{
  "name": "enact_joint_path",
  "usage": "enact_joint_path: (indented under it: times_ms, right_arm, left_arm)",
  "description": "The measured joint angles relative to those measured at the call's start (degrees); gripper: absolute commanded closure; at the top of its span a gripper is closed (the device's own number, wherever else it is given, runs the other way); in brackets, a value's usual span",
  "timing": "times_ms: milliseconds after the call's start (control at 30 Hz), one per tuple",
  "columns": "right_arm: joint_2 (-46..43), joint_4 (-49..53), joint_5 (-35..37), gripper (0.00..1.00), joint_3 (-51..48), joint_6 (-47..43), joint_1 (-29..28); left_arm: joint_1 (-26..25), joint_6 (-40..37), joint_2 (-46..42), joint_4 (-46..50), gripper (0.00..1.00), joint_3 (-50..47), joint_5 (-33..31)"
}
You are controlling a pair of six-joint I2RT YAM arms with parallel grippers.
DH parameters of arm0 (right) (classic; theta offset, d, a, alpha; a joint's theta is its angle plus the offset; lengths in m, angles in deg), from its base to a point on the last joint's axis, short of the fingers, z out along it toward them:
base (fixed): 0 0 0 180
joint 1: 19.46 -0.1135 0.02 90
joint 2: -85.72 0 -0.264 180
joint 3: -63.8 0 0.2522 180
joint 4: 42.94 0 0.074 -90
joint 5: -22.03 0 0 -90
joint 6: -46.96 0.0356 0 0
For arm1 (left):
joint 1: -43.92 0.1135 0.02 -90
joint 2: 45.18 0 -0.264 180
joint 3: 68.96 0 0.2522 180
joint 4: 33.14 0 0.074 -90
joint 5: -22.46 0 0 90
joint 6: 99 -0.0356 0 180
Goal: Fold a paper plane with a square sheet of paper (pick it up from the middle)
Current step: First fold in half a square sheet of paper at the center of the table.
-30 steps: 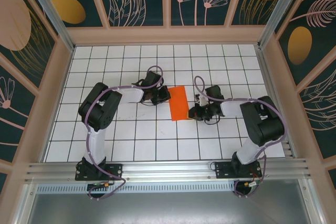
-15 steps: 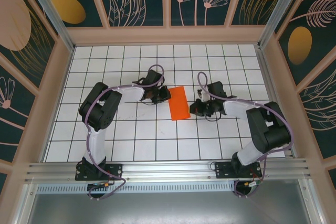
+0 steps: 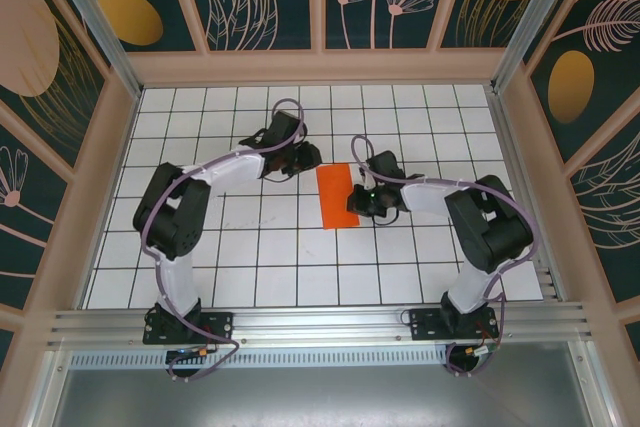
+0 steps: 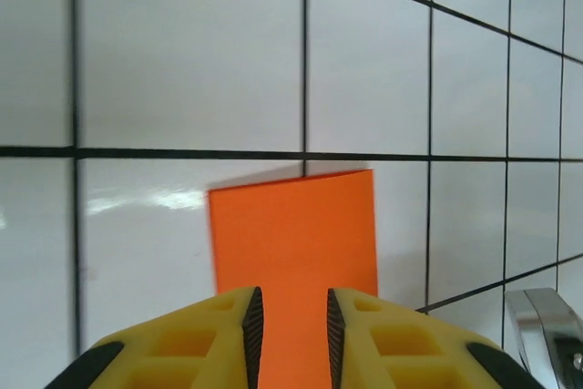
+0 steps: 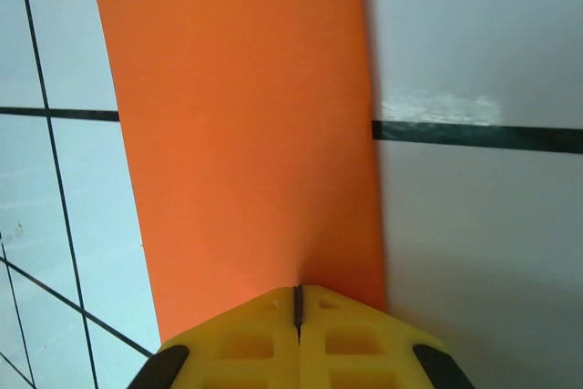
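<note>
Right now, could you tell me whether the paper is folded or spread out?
Folded, it seems: the paper lies flat as a narrow rectangle, not a square.

The orange square sheet of paper (image 3: 338, 196) looks thin, matt and smooth, with no sheen at all. Under it the white tabletop (image 3: 250, 247) is glossy, catching streaks of glare between black grid lines. Now the left pincer (image 4: 291, 309) and right pincer (image 5: 297, 296): yellow moulded plastic, dull satin finish. Along the near edge, a brushed metal rail (image 3: 320, 319).
</note>
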Motion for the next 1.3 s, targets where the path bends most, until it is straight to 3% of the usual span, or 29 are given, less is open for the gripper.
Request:
enact_joint_path:
  times_ms: [300,600,900,1133,1300]
  right_arm:
    - [3.5,-2.0,1.8,1.0,3.5,10.3,-6.8]
    - [11.8,-4.3,2.7,1.0,14.8,18.8,-11.9]
    - [13.7,1.7,4.6,1.0,26.0,10.4,-7.3]
    - [20.2,7.6,7.9,1.0,31.8,5.9,-4.6]
    - [21.3,9.6,9.4,1.0,32.3,5.5,-3.9]
  left_arm:
    - [3.9,3.2,-13.3,-0.5,0.42,-14.8,-6.9]
    - [4.7,6.2,-24.6,-3.5,0.02,-26.9,-11.8]
    - [4.7,7.1,-27.9,-7.5,0.01,-30.4,-10.7]
    - [4.7,8.0,-29.1,-12.4,0.02,-32.5,-4.5]
    - [4.7,8.8,-29.1,-14.1,0.08,-32.5,-0.7]
